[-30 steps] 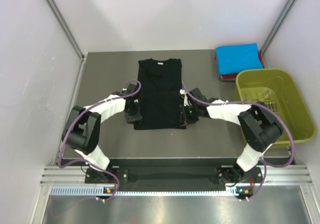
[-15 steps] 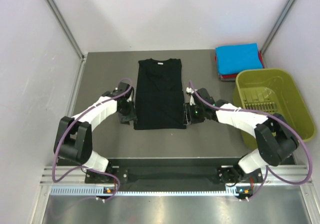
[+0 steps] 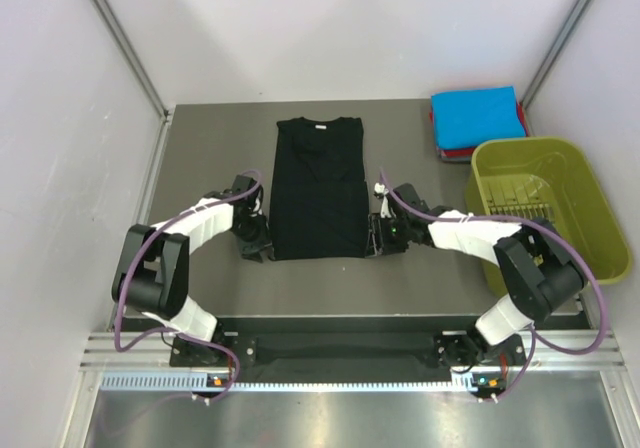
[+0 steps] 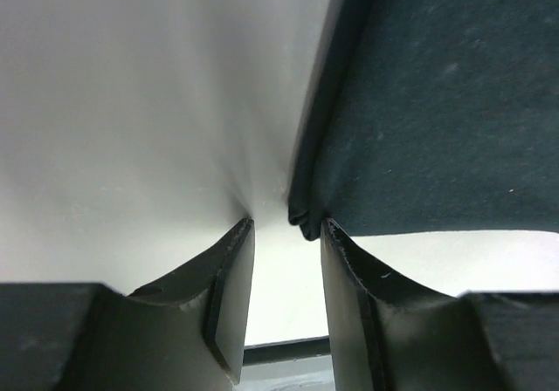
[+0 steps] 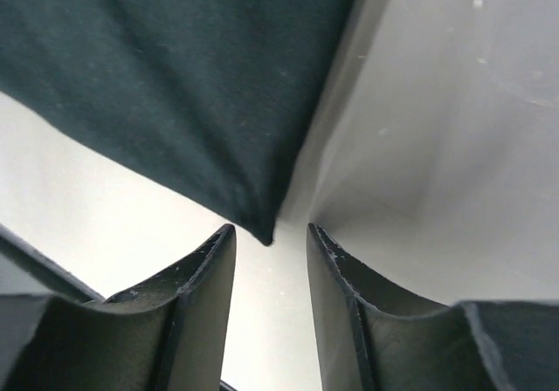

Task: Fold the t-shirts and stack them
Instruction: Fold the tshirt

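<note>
Black t-shirt (image 3: 318, 188) lies flat mid-worktop (image 3: 200, 148), sides already folded in to a narrow strip, collar at the far end, hem toward the arms. Blue t-shirt (image 3: 474, 116) sits folded on a red one (image 3: 458, 152) at the far right corner, just behind the green basket (image 3: 545, 203).

Left claw (image 3: 254, 244) is at the near left hem corner, right claw (image 3: 376, 238) at the near right one. Both are low on the worktop, jaws parted and empty. Wrist views: left claw (image 4: 284, 273) has the hem corner right at its right fingertip (image 4: 345, 269), not btwn the pads; right claw (image 5: 271, 269) has its corner pointing into the gap, just short of it.

Step in hand, I'd say: lining up to grab both hem corners for the hem-to-collar fold.

Next move needs: left claw shifted a touch inward, both pushed fwd so cloth sits btwn the pads, then closing together. After that, lift evenly and carry the hem toward the collar w/o skewing the strip.
</note>
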Controlling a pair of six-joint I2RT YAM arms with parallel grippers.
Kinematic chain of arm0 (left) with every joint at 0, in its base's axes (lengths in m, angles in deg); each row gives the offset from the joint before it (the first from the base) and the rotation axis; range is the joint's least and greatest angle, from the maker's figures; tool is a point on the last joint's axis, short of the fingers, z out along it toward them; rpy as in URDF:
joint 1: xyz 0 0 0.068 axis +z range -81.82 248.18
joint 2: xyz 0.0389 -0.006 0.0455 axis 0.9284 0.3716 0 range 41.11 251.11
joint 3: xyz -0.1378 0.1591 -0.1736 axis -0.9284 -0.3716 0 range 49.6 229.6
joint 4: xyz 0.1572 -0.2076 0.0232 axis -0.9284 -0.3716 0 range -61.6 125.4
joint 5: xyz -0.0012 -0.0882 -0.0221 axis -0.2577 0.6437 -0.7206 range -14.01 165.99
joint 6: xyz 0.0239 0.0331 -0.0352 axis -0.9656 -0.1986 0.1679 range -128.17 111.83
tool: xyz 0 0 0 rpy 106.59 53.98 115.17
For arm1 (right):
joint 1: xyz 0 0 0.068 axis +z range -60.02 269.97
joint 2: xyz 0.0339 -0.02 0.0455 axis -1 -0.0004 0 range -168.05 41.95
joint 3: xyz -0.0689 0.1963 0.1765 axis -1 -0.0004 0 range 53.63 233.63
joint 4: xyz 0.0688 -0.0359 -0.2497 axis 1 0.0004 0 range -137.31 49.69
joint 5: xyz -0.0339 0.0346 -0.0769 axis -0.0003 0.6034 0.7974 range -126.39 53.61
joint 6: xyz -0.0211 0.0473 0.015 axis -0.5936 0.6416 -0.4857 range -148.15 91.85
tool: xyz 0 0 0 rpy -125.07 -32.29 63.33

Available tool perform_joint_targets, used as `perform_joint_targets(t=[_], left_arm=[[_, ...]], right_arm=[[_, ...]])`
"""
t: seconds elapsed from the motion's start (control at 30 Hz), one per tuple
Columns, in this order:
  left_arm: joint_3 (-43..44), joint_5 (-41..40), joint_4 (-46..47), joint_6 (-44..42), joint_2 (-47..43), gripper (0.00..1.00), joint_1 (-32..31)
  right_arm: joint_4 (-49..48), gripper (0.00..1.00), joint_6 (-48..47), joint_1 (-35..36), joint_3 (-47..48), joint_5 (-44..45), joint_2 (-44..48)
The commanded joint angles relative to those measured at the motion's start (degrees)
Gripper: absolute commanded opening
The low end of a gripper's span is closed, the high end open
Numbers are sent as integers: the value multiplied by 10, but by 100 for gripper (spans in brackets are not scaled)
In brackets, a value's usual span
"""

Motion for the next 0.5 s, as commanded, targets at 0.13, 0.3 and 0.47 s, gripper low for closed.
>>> perform_joint_targets(t=[0.13,0.3,0.47], left_arm=[[-10,21,39,-5,25,35,2],[-4,18,37,-7,30,5,2],[9,11,0,-3,-1,0,-3]], right_arm=[[-52,34,22,-3,-32,-26,-22],[-67,19,22,-3,-48,-46,-23],[-52,0,23,-6,-55,-44,12]])
